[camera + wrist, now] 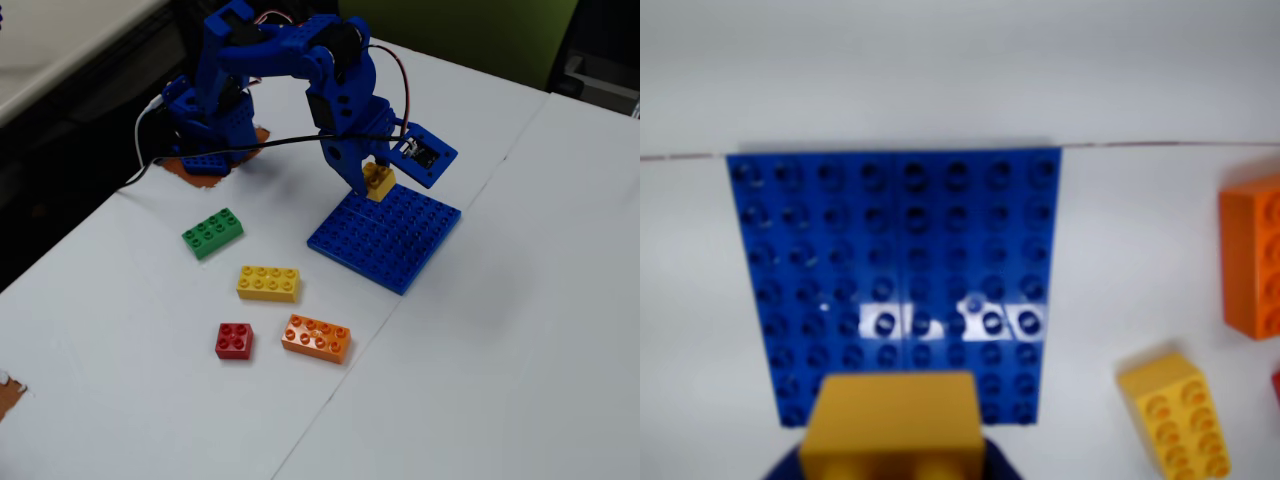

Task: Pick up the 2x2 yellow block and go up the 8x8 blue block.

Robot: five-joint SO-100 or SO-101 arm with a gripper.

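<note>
Block: the 2x2 yellow block (379, 181) up in the air, just over the near-arm edge of the 8x8 blue block (385, 236).
Jaws: closed on the yellow block, gripping its sides; fingers hard to see in the wrist view, so the grip maybe not square.
Gripper: gripper (377, 178) hanging from the blue arm (300, 60), tipped down toward the plate.
Plate: flat on the white tabletop (520, 330), nothing on its studs.
Wrist view: yellow block (890, 425) at the bottom, blue plate (895, 270) spread out ahead.
Step now: bring the block over the plate and set it down.
How to do it well: go slow, keep the block level, line up with the studs, push straight down, then let go.
Watch out: a tilted block could slip or shove the plate.
Others: green brick (212, 232), long yellow brick (268, 283), red brick (234, 340), orange brick (316, 338), all well apart from the plate.
</note>
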